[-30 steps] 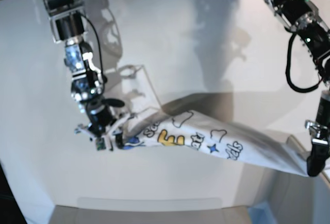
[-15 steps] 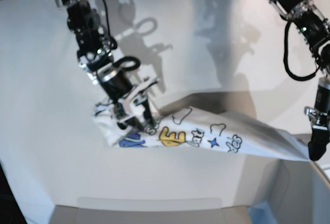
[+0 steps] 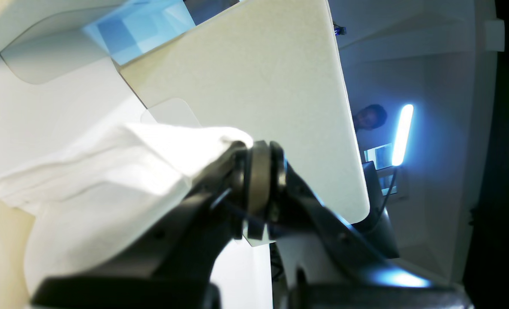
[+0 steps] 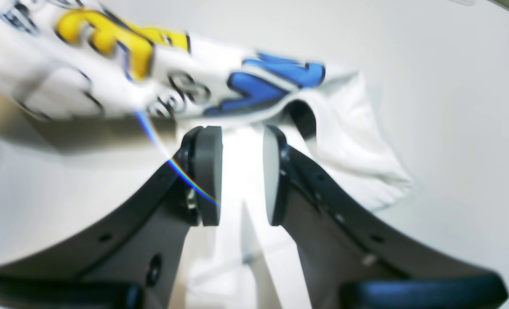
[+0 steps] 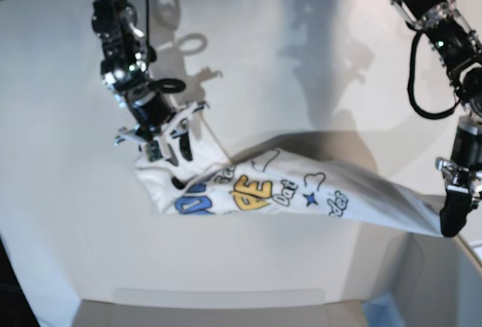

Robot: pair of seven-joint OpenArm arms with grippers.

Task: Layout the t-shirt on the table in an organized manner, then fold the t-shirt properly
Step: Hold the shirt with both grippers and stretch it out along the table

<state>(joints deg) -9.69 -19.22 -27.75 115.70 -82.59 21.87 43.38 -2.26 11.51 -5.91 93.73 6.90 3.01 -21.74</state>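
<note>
The white t-shirt [image 5: 301,191] hangs stretched low over the table [image 5: 301,71], its colourful print [image 5: 248,189] facing up. Its left end rests on the table. At the right end my left gripper [image 5: 449,225] is shut on the shirt's corner, holding it up near the table's edge. The left wrist view shows the left gripper [image 3: 258,171] clamped on bunched white t-shirt [image 3: 108,180] cloth. My right gripper [image 5: 175,150] hovers open just above the shirt's left end. In the right wrist view the right gripper [image 4: 240,171] grips nothing, and the t-shirt [image 4: 275,81] with blue and yellow letters lies just beyond its tips.
A grey box-like corner piece [image 5: 425,282] stands at the front right, below the held corner. It shows as a pale panel [image 3: 254,77] in the left wrist view. A raised lip [image 5: 218,297] runs along the table's front. Both arms cast shadows on the far table.
My right arm has come off the shirt's left end and lifted up and back. That end now lies flatter, with the blue letters showing. The left gripper has hardly moved.
</note>
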